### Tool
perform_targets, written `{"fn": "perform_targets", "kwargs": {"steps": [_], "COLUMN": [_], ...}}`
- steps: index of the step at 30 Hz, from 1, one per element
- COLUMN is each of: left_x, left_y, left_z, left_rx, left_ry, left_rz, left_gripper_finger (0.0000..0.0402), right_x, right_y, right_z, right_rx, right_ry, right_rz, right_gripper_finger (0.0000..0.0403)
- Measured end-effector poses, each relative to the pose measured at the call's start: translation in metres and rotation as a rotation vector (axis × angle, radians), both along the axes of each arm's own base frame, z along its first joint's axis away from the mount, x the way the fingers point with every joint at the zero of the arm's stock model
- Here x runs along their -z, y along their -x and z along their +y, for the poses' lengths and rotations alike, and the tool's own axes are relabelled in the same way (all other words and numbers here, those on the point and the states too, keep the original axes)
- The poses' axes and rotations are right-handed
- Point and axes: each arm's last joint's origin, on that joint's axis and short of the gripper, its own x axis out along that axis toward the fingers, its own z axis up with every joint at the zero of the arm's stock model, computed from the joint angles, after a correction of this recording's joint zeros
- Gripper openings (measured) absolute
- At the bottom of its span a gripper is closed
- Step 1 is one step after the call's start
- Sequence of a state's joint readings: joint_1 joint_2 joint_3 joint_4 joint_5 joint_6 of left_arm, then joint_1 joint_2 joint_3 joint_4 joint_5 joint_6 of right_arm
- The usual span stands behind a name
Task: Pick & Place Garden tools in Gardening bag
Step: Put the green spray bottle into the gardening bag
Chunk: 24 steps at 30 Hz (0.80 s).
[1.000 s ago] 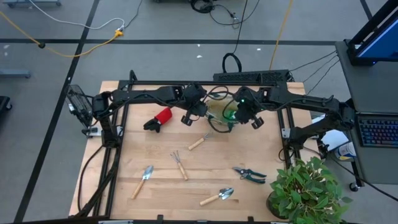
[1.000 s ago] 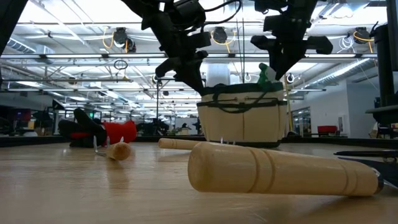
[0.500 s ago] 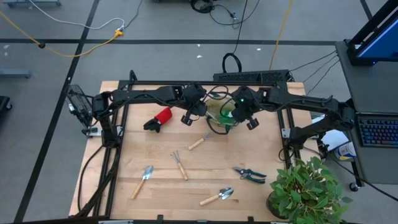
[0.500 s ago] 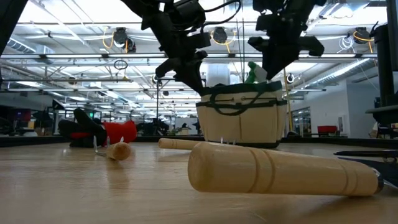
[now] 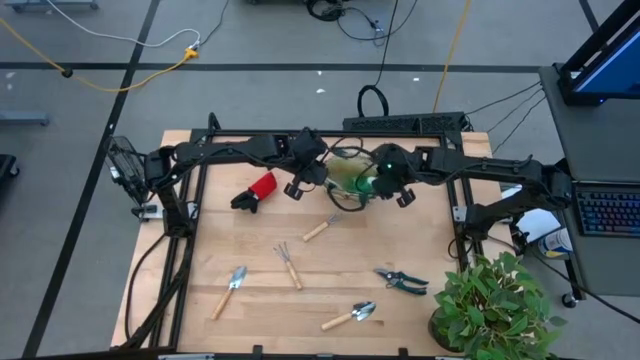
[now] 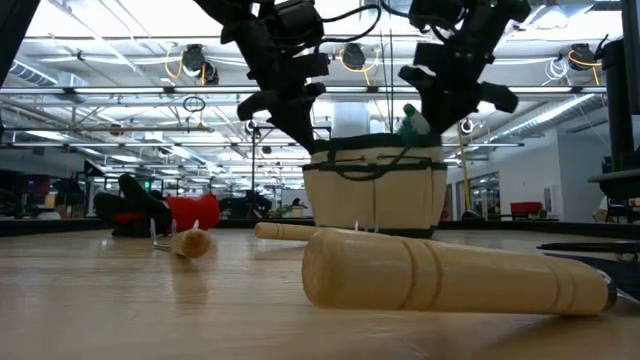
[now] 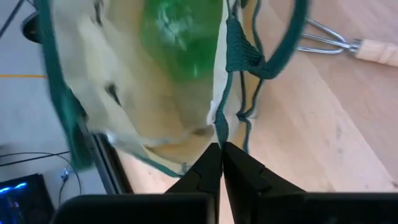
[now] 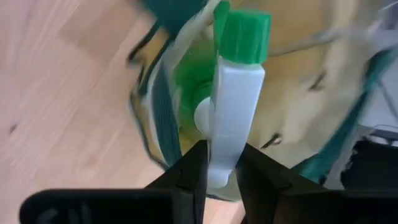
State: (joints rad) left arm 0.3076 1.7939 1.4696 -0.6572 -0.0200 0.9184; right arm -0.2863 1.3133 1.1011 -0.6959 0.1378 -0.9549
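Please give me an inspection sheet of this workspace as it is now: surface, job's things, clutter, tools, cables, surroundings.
Surface: wooden table.
Job's things: gardening bag at the back; green-and-white item over it; red item, two forks, two trowels, shears lying out.
Clutter: potted plant.
Tools: left tool shut on the bag's rim; right tool shut on the green-and-white item.
Cables: on the floor.
Surroundings: keyboard.

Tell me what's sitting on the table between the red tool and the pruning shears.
In the high view, two wooden-handled forks lie between the red tool and the pruning shears.
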Motion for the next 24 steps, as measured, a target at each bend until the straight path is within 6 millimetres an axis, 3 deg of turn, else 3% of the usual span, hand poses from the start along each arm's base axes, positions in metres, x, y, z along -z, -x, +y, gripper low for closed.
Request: {"fn": "perform_targets", "kwargs": {"steps": [6, 15, 24], "left_x": [-0.001, -0.001, -0.005], "left_y": [-0.001, -0.002, -0.01], "left_z": [0.003, 0.002, -0.007], "left_rx": [-0.008, -0.012, -0.004], "left_ry": [-0.006, 0.0, -0.012], "left_rz": [-0.019, -0.032, -0.092], "left_gripper_finger": [0.0023, 0.0006, 0.0043], "right_x": [-0.006, -0.01, 0.005], "right_y": [-0.008, -0.013, -0.035], "right_z": [-0.002, -0.002, -0.009], "right_rx": [-0.031, -0.072, -0.042], "right_ry": [0.026, 0.025, 0.014], "right_rz": [-0.095, -0.172, -0.205], "right_gripper_finger": [0.0076, 0.005, 0.0049]}}
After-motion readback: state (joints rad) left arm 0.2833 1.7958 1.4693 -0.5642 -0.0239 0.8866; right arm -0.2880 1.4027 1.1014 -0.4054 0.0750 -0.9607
